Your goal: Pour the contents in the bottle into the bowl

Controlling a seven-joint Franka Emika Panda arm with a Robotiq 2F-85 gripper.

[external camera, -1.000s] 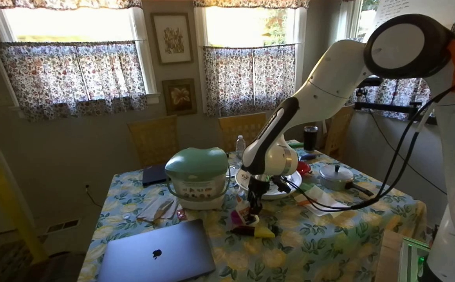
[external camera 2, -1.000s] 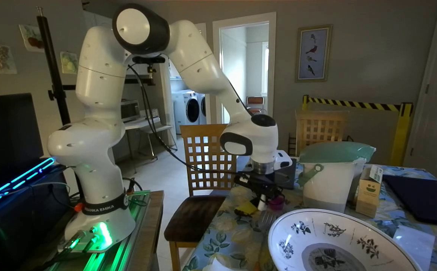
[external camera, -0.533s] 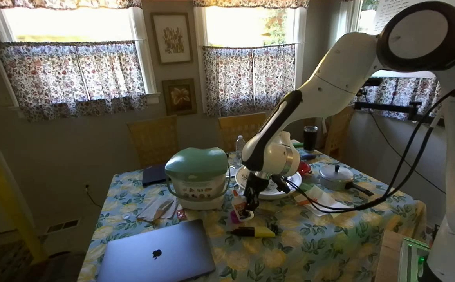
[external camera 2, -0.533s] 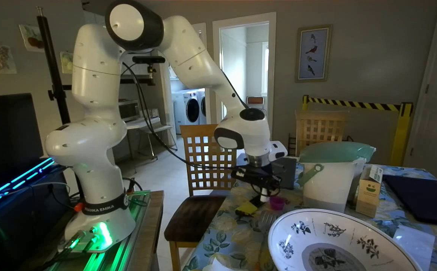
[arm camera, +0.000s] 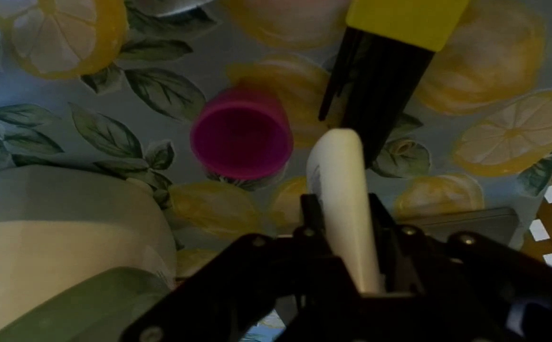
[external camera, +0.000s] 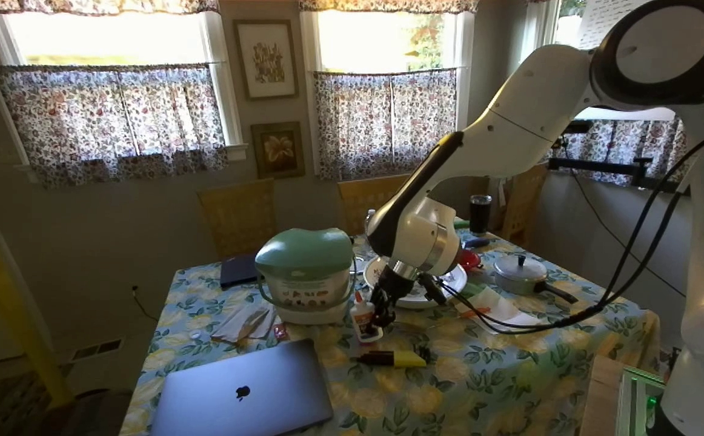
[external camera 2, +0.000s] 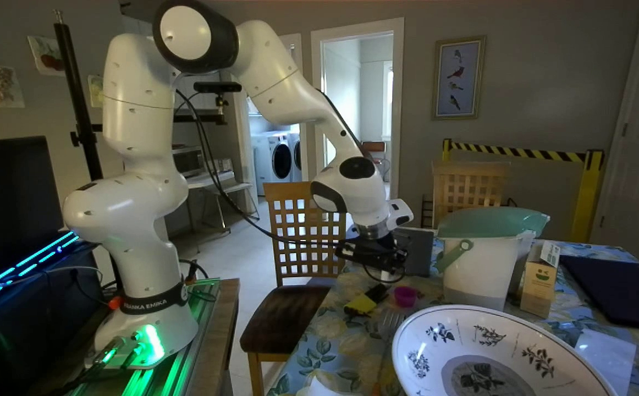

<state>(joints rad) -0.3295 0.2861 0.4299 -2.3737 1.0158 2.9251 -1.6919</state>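
The small white bottle [external camera: 363,319] with an orange-red cap hangs tilted in my gripper [external camera: 382,315], cap leaning away from the arm. In an exterior view only a small white part of the bottle [external camera 2: 386,276] shows under my gripper [external camera 2: 390,263], raised above the table. In the wrist view the bottle's white narrow side [arm camera: 345,204] stands between the two fingers, which are closed about it. The wide white bowl [external camera 2: 509,322] with a dark plant pattern rests on the table, apart from the bottle. In an exterior view the bowl [external camera: 452,289] is partly hidden behind the gripper.
A pink cup [arm camera: 242,137] and a yellow-and-black tool [arm camera: 385,71] lie below the gripper. A green-lidded pail [external camera: 306,284] stands close beside the bottle. A fork [external camera 2: 390,322] lies by the bowl. A laptop [external camera: 249,387] and lidded pot [external camera: 520,274] are also on the table.
My gripper has risen with the bottle in it and moved a little toward the pail. The bottle is tilted less. The pink cup shows more clearly beneath it in an exterior view.
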